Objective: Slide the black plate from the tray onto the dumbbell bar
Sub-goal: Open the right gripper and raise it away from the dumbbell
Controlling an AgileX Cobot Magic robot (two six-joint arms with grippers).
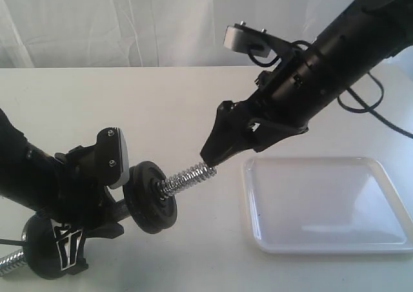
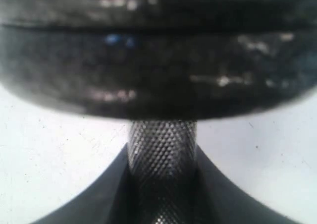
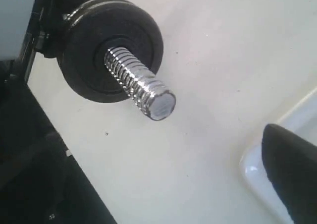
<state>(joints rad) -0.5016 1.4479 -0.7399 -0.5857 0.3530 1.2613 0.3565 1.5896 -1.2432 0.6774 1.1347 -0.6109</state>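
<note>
Chrome dumbbell bar [image 1: 187,177] carries black plate [image 1: 151,198] (left gripper [image 2: 162,192] pinches bar); right gripper [image 1: 218,146] seemingly spread.

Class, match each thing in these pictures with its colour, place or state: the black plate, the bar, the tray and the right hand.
Column one:
A. black plate
B. bar
C. tray
D. right hand

Column two:
1. open, at the bar's free end
2. white, lying flat on the table
3. sitting on the bar
4. shiny, screw-threaded, gripped by the left hand

Pairs: A-3, B-4, C-2, D-1
</note>
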